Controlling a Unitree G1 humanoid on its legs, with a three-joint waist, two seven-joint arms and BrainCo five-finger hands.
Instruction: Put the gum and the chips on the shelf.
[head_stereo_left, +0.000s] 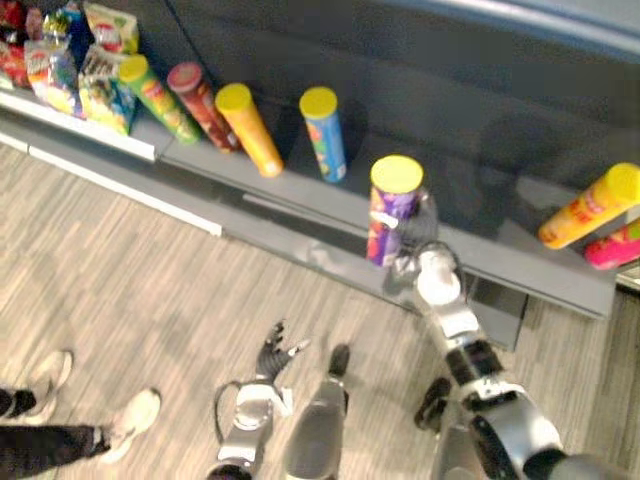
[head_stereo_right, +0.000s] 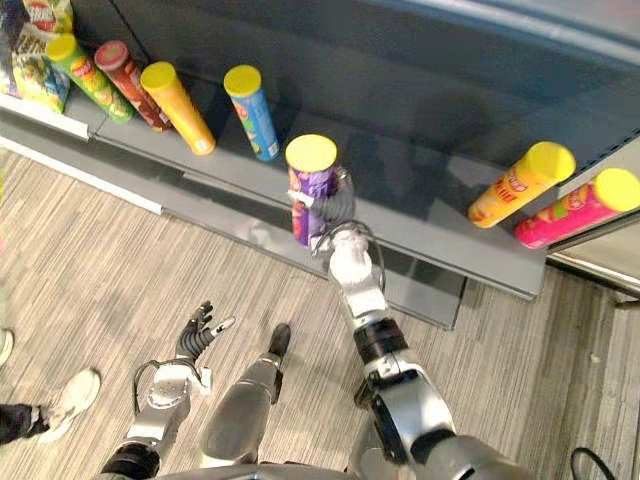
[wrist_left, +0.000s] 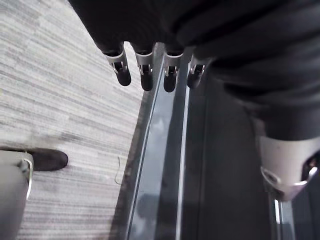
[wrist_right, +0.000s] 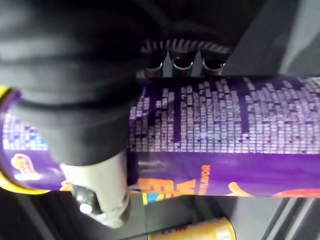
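Right hand (head_stereo_right: 338, 228): is gripping the purple chips can (head_stereo_right: 312, 185), fingers (wrist_right: 182, 61) curling over one side and the thumb pressing the opposite side, as the right wrist view is showing.
Purple chips can: is standing roughly upright with its yellow lid up, in the right hand at the front edge of the grey shelf (head_stereo_right: 420, 215); whether its base is resting on the shelf, cannot tell.
Left hand (head_stereo_left: 275, 352): is hanging low over the wood-pattern floor (head_stereo_left: 120, 270), fingers (wrist_left: 145, 75) relaxed and nearly straight, holding nothing.
Shelf, robot's left of the held can: four cans are standing in a row, a green can (head_stereo_left: 155, 95), a red can (head_stereo_left: 200, 103), an orange can (head_stereo_left: 250, 128) and a blue can (head_stereo_left: 325, 132), the blue one sitting nearest the purple can.
Shelf, robot's right: a yellow-orange can (head_stereo_left: 590, 205) and a pink can (head_stereo_left: 612, 247) are standing just beside each other, well apart from the held can.
Far left: snack bags (head_stereo_left: 75, 65) are standing on a lighter shelf section.
Floor, lower left: a person's pale shoes (head_stereo_left: 130, 420) are showing.
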